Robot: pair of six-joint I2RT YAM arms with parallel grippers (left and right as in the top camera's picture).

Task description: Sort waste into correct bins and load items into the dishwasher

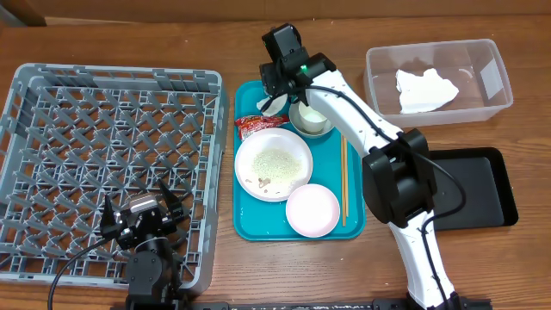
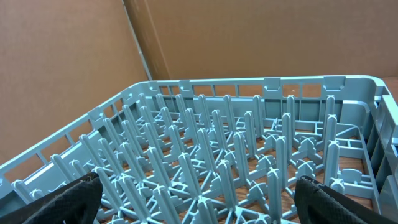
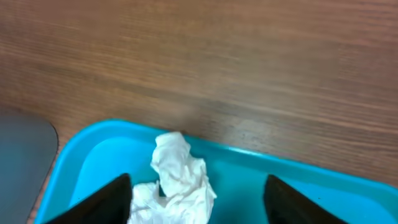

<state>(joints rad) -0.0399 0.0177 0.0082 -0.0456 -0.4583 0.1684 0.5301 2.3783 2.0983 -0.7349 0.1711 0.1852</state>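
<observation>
My right gripper [image 1: 275, 89] hangs over the far left corner of the teal tray [image 1: 248, 226]. In the right wrist view a crumpled white napkin [image 3: 178, 179] lies between its dark fingers [image 3: 107, 203]. The jaws stand apart, the left finger close against the paper and a wide gap on the right. Another white napkin [image 1: 424, 90] lies in the clear tub [image 1: 495, 62]. My left gripper [image 1: 142, 215] is open over the grey dish rack [image 1: 103, 146], nothing between its fingers [image 2: 62, 202]. On the tray sit a red wrapper [image 1: 254, 126], a plate [image 1: 274, 164] with rice crumbs, a pale bowl [image 1: 312, 210], a metal bowl [image 1: 311, 119] and chopsticks [image 1: 344, 176].
A shallow black tray [image 1: 482, 194] lies at the right, partly under my right arm's elbow. The rack's upright pegs [image 2: 236, 143] fill the left wrist view. Bare wooden table [image 3: 217, 62] lies beyond the teal tray's far rim.
</observation>
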